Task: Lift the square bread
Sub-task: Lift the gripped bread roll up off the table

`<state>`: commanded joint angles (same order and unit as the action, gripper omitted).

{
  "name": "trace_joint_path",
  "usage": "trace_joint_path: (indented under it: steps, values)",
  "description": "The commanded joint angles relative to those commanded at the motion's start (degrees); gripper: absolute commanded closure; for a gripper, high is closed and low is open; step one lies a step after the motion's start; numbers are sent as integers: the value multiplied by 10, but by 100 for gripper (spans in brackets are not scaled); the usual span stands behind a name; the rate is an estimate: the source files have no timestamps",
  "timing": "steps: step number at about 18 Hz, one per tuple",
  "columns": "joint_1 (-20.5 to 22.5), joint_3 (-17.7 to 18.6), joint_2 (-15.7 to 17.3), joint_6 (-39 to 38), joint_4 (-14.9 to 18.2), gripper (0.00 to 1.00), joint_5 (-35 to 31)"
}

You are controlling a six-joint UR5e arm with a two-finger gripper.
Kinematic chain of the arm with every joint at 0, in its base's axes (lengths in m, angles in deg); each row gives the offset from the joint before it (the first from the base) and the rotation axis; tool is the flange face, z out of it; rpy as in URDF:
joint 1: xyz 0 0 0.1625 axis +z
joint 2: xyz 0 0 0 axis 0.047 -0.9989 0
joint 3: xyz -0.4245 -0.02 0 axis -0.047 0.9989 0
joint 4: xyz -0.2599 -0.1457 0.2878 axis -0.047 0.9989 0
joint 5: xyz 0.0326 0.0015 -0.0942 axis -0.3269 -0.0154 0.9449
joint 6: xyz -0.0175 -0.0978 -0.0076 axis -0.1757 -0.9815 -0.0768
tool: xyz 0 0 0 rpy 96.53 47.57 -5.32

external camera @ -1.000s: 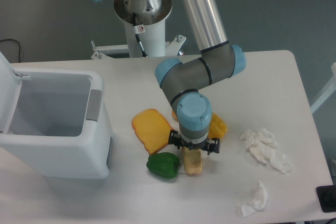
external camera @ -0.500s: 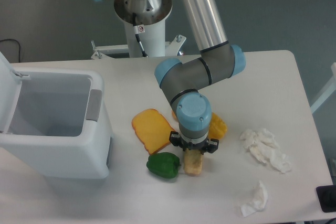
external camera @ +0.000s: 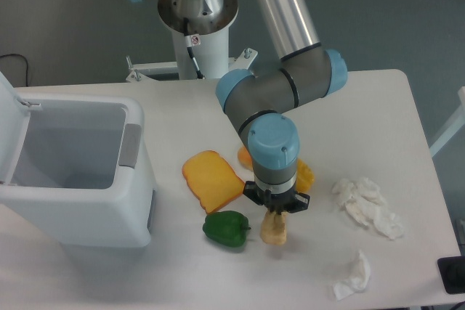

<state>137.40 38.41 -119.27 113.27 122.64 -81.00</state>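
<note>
bread gripped and starting to lift

the gripper [external camera: 275, 212] has closed on the bread [external camera: 274, 230] and shifted toward 3 o'clock, probably raising it; the bread now sits apart from the pepper [external camera: 227, 228] at its 9 o'clock.

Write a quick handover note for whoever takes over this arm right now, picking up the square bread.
Gripper: shut on the square bread, pointing straight down.
Square bread: held at its top, just right of the green pepper; whether it has cleared the table cannot be told.
Done: grasp made.
Left: lift clear, minding the toast slice and pepper nearby.
</note>
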Motion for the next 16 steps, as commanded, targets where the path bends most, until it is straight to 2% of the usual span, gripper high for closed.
trace_joint_path:
  steps: [2,6,14,16]
  values:
    - [-3,-3,6,29,1,79,0]
    - [5,-2,46,97,5,79,32]
    - [31,4,77,157,15,79,47]
    - [40,10,84,203,25,79,47]
